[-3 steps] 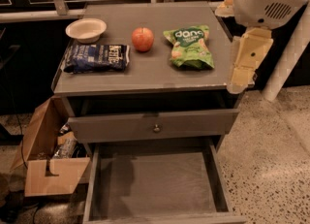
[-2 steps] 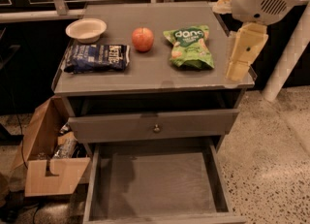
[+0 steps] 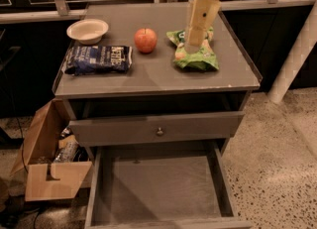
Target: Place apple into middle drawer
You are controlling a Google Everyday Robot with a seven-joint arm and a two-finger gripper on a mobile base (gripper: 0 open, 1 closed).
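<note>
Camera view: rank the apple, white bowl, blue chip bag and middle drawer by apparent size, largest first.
Largest first:
middle drawer
blue chip bag
white bowl
apple
The gripper hangs above the green bag.

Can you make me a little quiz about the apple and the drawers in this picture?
1. True or false: the apple lies inside the open middle drawer.
2. What does the pincer hang over? A) the apple B) the green bag C) the middle drawer
3. Fill in: on the cabinet top, left of the apple, stands a white ____.

Key: 1 false, it sits on the cabinet top. 2 B. 3 bowl.
</note>
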